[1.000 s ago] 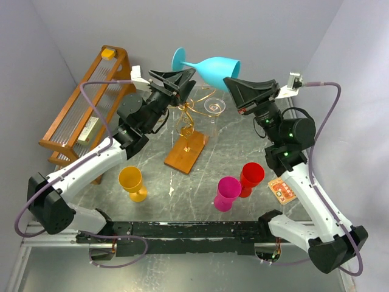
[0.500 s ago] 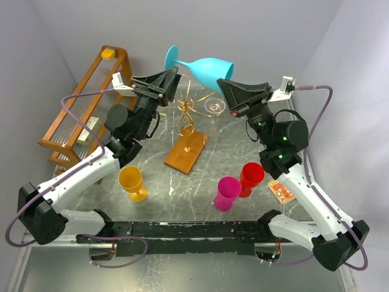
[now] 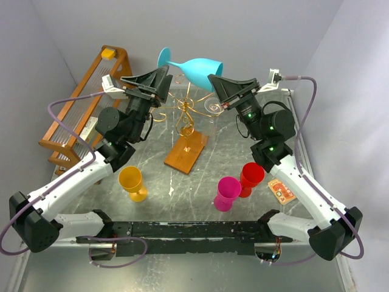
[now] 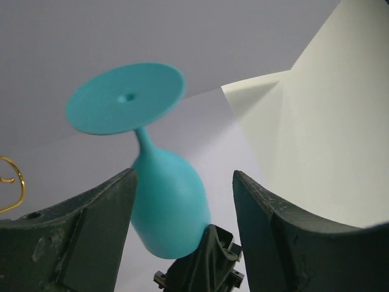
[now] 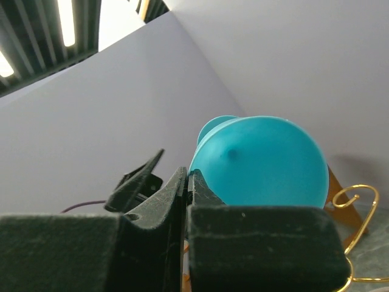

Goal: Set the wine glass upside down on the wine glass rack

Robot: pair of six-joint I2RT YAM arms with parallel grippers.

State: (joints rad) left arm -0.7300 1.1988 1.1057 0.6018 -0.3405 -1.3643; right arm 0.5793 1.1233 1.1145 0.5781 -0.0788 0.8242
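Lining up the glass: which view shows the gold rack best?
Top external: most of the wine glass rack, scroll arms, stem and wooden base. Left wrist catches one gold curl at its left edge; right wrist only a scroll at lower right.

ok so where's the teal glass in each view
top external: glass top centre, lying on its side above the rack.
left wrist: glass centre-left, foot up, bowl down.
right wrist: glass centre-right, just past the fingertips.
shared landmark: the rack's gold wire, mid-frame in top external, at the left edge in left wrist, lower right in right wrist.
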